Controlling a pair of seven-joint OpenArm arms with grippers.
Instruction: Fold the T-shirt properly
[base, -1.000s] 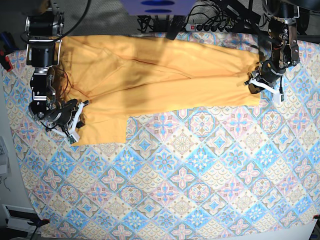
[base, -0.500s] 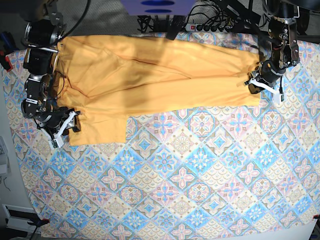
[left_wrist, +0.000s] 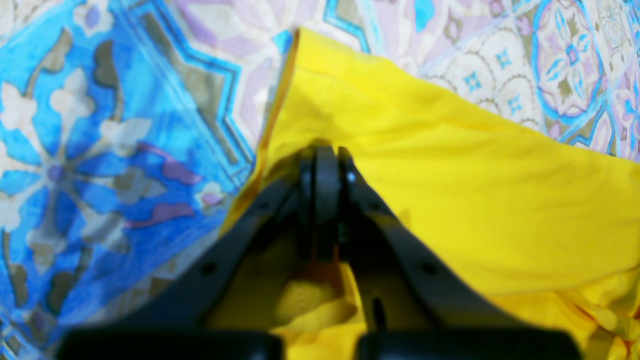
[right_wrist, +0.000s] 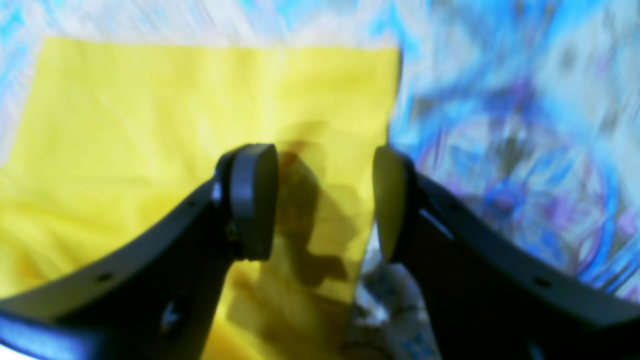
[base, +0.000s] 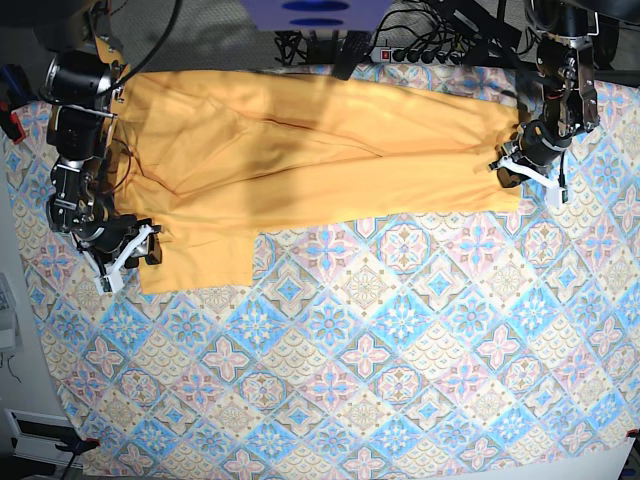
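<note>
The mustard T-shirt (base: 300, 150) lies spread along the far side of the table, with a flap (base: 200, 260) hanging toward the front on the left. My left gripper (base: 515, 170) is at the shirt's right end. In the left wrist view it (left_wrist: 325, 160) is shut on a pinch of the T-shirt's fabric (left_wrist: 450, 190). My right gripper (base: 138, 255) sits at the flap's left edge. In the right wrist view it (right_wrist: 322, 200) is open above the shirt's corner (right_wrist: 200, 110), with nothing gripped between its fingers (right_wrist: 250, 200).
A blue-pink patterned tablecloth (base: 380, 350) covers the table. A power strip and cables (base: 420, 52) lie behind the far edge. Red clamps sit at the left edge (base: 12, 125) and the front left corner (base: 85, 443).
My right gripper opened, let go of the shirt's flap and drew back to the left. The flap settled flat. The left gripper kept its hold and place.
</note>
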